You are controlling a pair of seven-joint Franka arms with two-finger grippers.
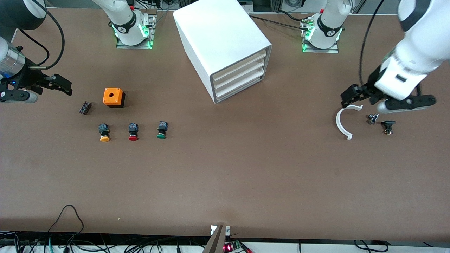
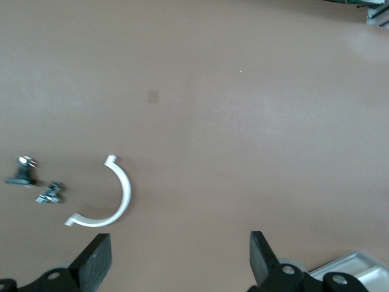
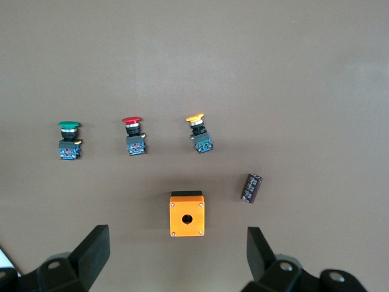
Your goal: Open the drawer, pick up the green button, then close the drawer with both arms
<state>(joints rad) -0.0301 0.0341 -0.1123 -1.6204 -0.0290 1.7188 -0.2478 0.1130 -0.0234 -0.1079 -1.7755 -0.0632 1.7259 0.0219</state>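
I am holding both grippers up in the air with nothing in them, so no step of the task looks begun yet.

The left gripper [image 1: 355,96] is hanging with its fingers [image 2: 97,258] spread wide and released. Just below those fingers a white curved bracket [image 1: 342,123] is lying flat on the table [image 1: 225,182], and just beside it two small dark fittings [image 1: 381,123] are sitting close together. None of these is touching the fingers.

The right gripper [image 1: 58,84] is hanging at the right arm's end of the table, its fingers [image 3: 91,252] also released and wide apart. Under the gap between them an orange box [image 1: 113,97] with a hole in its top is sitting, with a small dark cylinder [image 1: 85,107] beside it. A little farther out from the fingers three push buttons are lying in a row: the yellow button [image 1: 104,133], the red button [image 1: 133,131], and the green button [image 1: 161,130], the one the task wants.

Well apart from both sets of fingers, between the two arms, the white cabinet [image 1: 218,38] is standing. Its lowest drawer [image 1: 240,90] looks fully pushed in, like the ones above it.

I am judging the opening step to be first. It calls for swinging one open gripper across to the drawer's front edge, low enough to catch only the bottom tray.
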